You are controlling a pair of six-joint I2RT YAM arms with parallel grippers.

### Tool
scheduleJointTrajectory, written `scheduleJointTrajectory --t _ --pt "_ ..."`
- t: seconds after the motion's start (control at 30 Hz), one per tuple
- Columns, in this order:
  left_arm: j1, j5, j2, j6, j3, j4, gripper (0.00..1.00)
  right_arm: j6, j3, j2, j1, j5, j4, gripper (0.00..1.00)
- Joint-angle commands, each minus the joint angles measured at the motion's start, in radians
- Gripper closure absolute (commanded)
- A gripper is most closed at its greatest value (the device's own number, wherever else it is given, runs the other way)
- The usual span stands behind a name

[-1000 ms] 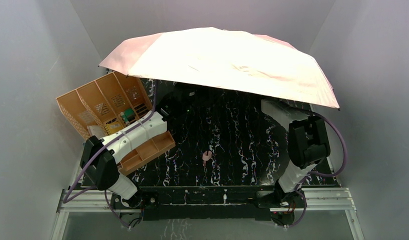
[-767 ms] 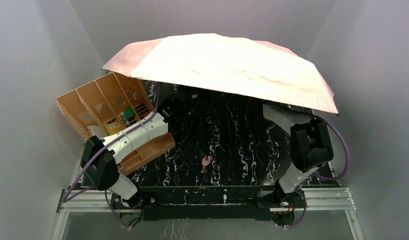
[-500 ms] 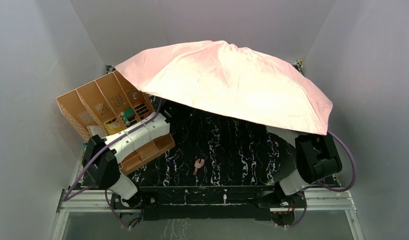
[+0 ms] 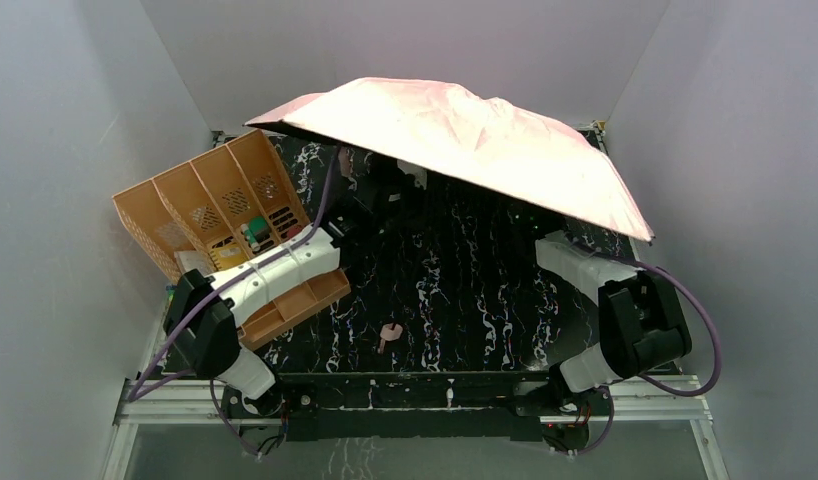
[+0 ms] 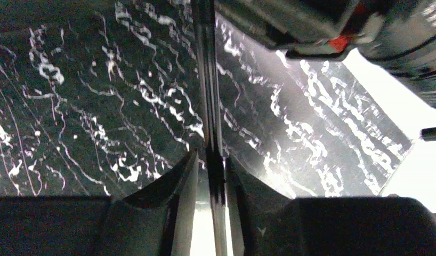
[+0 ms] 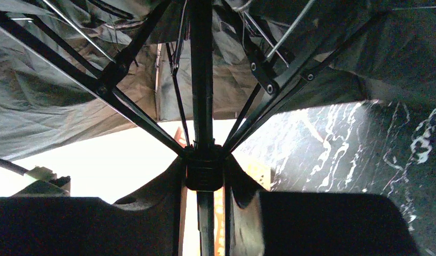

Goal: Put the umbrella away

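Note:
The umbrella (image 4: 465, 145) hangs over the back of the table, shiny pink side up and sagging. Its pink handle (image 4: 388, 335) shows low near the front. My left gripper (image 4: 380, 195) reaches under the canopy's left edge. In the left wrist view it (image 5: 211, 157) is slightly open around the thin dark shaft (image 5: 206, 80). My right gripper is hidden under the canopy in the top view. In the right wrist view it (image 6: 204, 162) is shut on the black runner (image 6: 204, 175), where the ribs (image 6: 136, 114) meet below the black fabric (image 6: 56, 106).
A tan slotted organiser (image 4: 210, 205) with small items stands at the back left, close to my left arm and the canopy's edge. The table (image 4: 465, 290) is black marble pattern. Grey walls close in on both sides.

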Motion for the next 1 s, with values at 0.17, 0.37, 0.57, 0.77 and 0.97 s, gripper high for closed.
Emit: scheduleJointTrajectory --t 0.17,0.37,0.57,0.77,0.97 --pt "0.023 0.124 -0.233 -0.082 -0.230 0.157 0.48 0.207 0.169 0.007 -0.091 -0.016 -0.129 1.00" --pt "0.011 0.234 -0.365 -0.187 -0.417 0.146 0.25 0.214 0.220 0.062 -0.154 -0.041 -0.069 1.00" --pt "-0.002 0.255 -0.376 -0.213 -0.449 0.124 0.23 0.203 0.240 0.086 -0.167 -0.051 -0.050 1.00" --pt "-0.017 0.270 -0.378 -0.236 -0.475 0.123 0.24 0.197 0.246 0.098 -0.172 -0.046 -0.049 1.00" --pt "-0.030 0.273 -0.326 -0.239 -0.488 0.131 0.33 0.214 0.258 0.110 -0.178 -0.051 -0.036 1.00"
